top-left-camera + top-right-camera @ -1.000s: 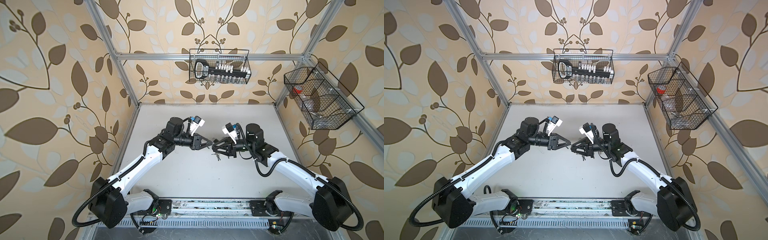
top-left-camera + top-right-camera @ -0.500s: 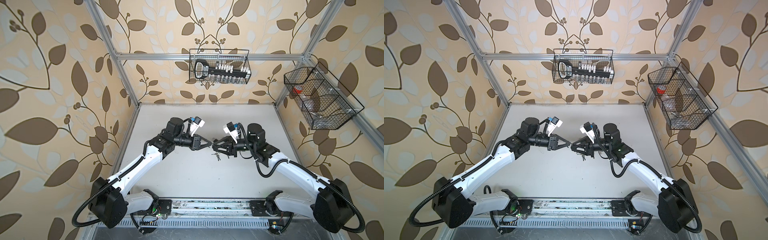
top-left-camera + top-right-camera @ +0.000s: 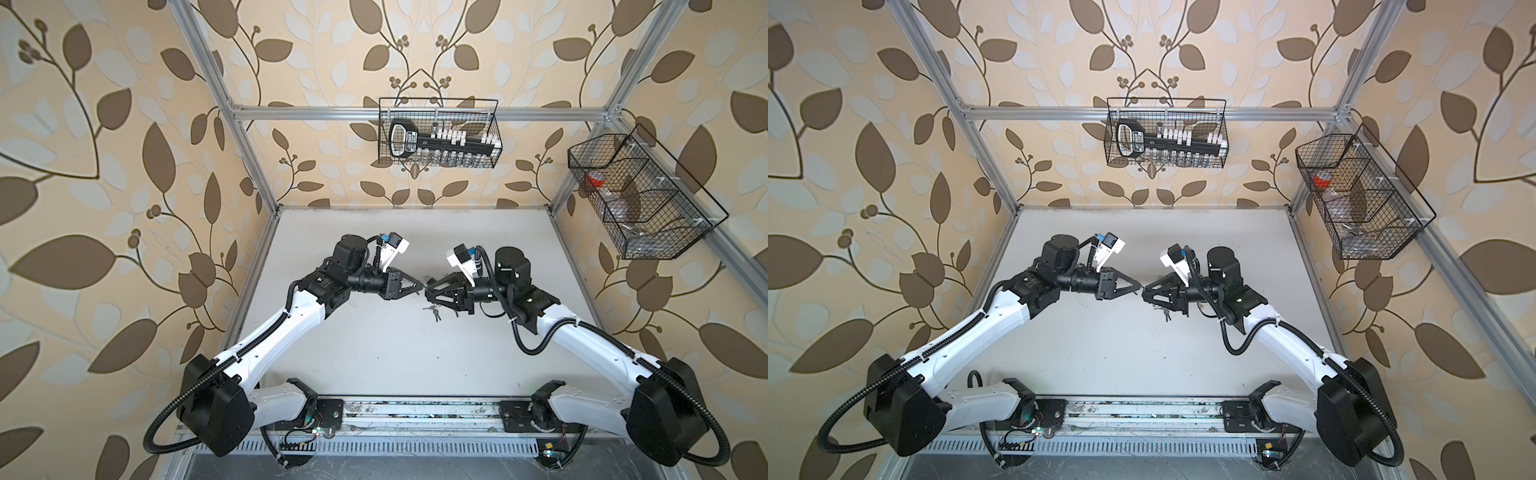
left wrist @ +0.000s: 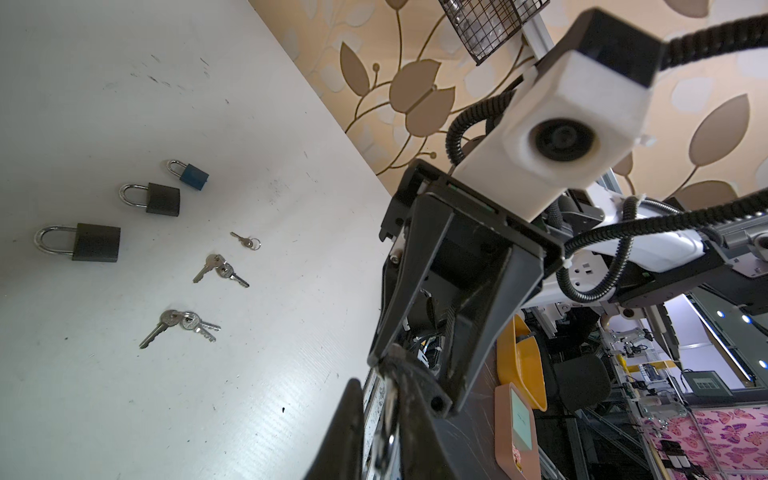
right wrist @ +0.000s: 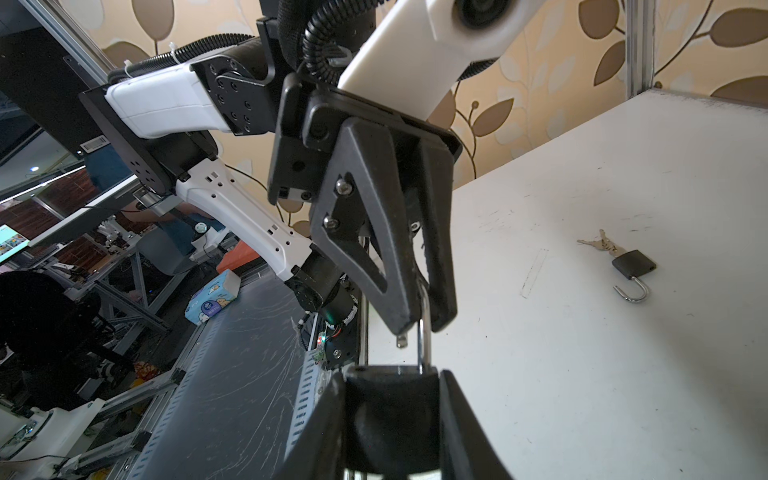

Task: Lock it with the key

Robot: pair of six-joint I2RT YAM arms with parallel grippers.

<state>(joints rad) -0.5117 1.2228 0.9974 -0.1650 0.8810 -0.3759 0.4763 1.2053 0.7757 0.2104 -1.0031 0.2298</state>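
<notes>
Evidently unfinished: closing and keying remain. In a top view, left fingers (image 3: 417, 286) and right fingers (image 3: 433, 289) meet tip to tip above the surface (image 3: 395, 353). Left wrist view: key bunches (image 4: 178, 326) lie near three shut padlocks (image 4: 97, 248). Right wrist view: right fingers clamp the padlock (image 5: 390, 399); left fingers pinch its open shackle (image 5: 423, 336). No writing is legible.

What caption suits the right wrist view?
The right gripper holds a black padlock by its body; the left gripper pinches its open shackle.
</notes>
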